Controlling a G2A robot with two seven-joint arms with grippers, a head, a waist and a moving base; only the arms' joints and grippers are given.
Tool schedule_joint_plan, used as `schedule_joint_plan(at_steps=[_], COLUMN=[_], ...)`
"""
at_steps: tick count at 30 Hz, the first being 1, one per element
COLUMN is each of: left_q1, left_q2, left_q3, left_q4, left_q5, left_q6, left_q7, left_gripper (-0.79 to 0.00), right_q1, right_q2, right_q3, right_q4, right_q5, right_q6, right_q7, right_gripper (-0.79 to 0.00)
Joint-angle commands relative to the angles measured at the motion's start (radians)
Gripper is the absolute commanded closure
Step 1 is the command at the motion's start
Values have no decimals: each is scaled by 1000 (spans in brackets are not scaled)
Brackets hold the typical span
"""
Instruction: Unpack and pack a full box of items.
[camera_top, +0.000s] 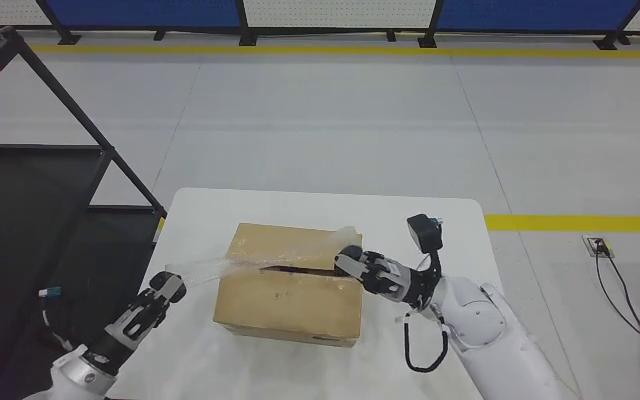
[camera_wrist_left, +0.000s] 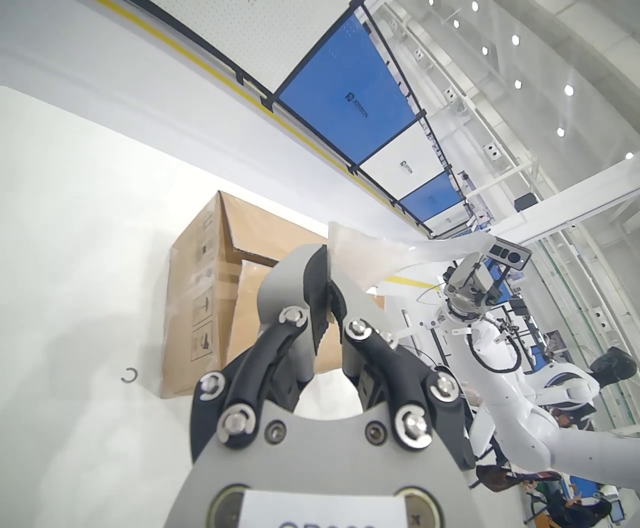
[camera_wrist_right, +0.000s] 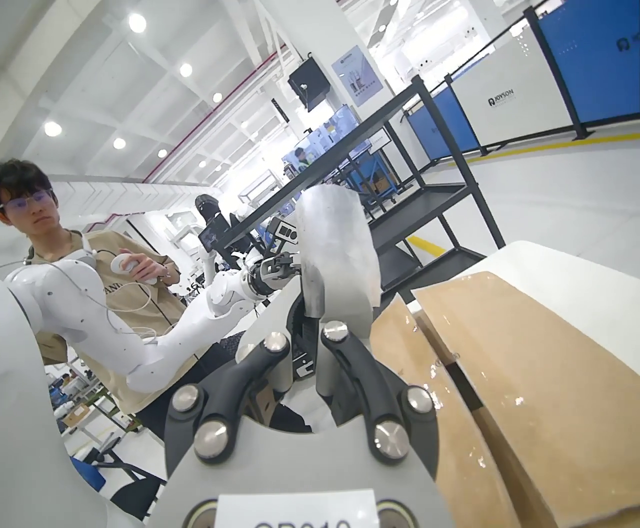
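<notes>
A brown cardboard box (camera_top: 290, 300) sits in the middle of the white table (camera_top: 400, 215), its top flaps closed with a dark seam showing. A strip of clear tape (camera_top: 260, 258) stretches over the box top between the two grippers. My left gripper (camera_top: 170, 288) is off the box's near left corner, shut on one end of the tape (camera_wrist_left: 370, 255). My right gripper (camera_top: 350, 263) is at the box's right top edge, shut on the other end of the tape (camera_wrist_right: 332, 250). The box (camera_wrist_left: 205, 300) lies beyond the left gripper (camera_wrist_left: 327, 287). The box top (camera_wrist_right: 500, 375) lies beside the right gripper (camera_wrist_right: 312, 312).
A black metal rack (camera_top: 60, 230) stands just left of the table. A small metal ring (camera_wrist_left: 130, 375) lies on the table near the box's corner. Blue and white partition panels (camera_top: 320, 12) line the far side of the floor.
</notes>
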Motion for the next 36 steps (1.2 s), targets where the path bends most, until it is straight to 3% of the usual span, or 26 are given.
schedule_joint_plan(at_steps=[1, 8, 24, 36], left_q1=[-40, -139, -151, -258], left_q2=[6, 25, 27, 44], left_q3=[-5, 10, 33, 101], left_q4=[23, 75, 87, 171], left_q5=[-12, 10, 52, 140], left_q6=[11, 39, 50, 54], left_q7=[-60, -186, -160, -204], left_gripper=[0, 0, 0, 0], right_q1=[-16, -80, -102, -168], right_q2=[5, 18, 19, 28], right_q3=[4, 44, 53, 49], right_q4=[-3, -1, -7, -110], right_q5=[42, 97, 123, 195], right_q6=[45, 168, 193, 579], right_q7=[33, 47, 19, 115], right_gripper=[0, 0, 0, 0])
